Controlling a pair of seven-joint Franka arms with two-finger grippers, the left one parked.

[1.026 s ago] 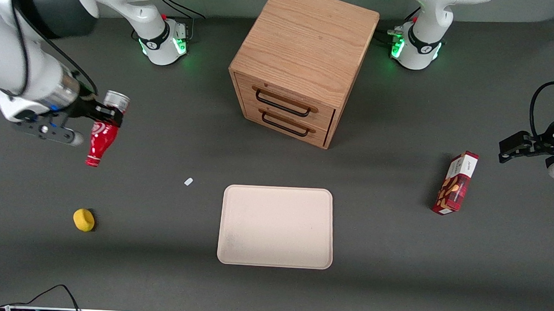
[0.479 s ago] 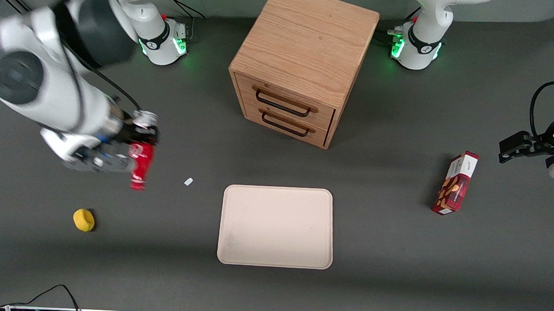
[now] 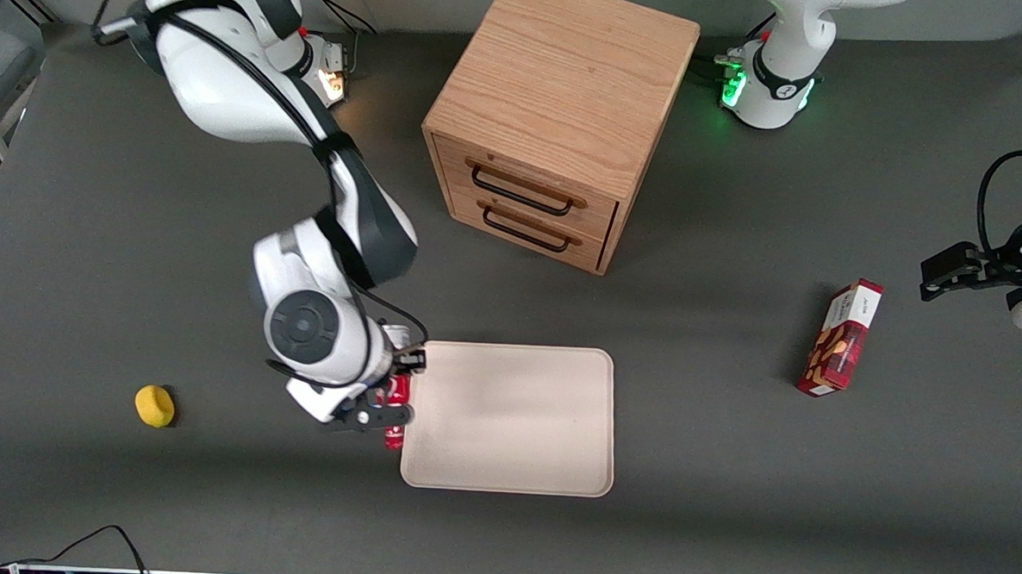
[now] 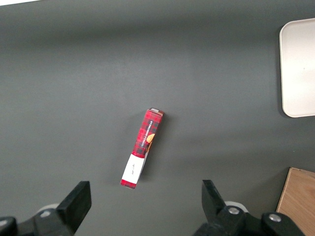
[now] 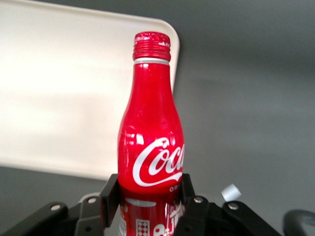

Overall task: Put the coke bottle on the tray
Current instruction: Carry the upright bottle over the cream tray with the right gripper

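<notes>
My right gripper (image 3: pixel 396 387) is shut on the red coke bottle (image 3: pixel 396 416), holding it in the air at the edge of the beige tray (image 3: pixel 522 425) that faces the working arm's end. Only a sliver of the bottle shows under the wrist in the front view, its neck pointing toward the front camera. In the right wrist view the bottle (image 5: pixel 150 135) fills the middle, gripped low on its body by both fingers (image 5: pixel 109 194), with white script lettering and red cap. The tray (image 5: pixel 69 93) lies below it, with the cap near a rounded tray corner.
A wooden two-drawer cabinet (image 3: pixel 557 116) stands farther from the front camera than the tray. A red snack box (image 3: pixel 841 338) lies toward the parked arm's end, seen also in the left wrist view (image 4: pixel 142 148). A yellow round object (image 3: pixel 155 406) lies toward the working arm's end. A small white scrap (image 5: pixel 230 192) lies on the table.
The right arm has swung from the working arm's end of the table toward the tray, carrying the bottle nearer the front camera, to the tray's edge.
</notes>
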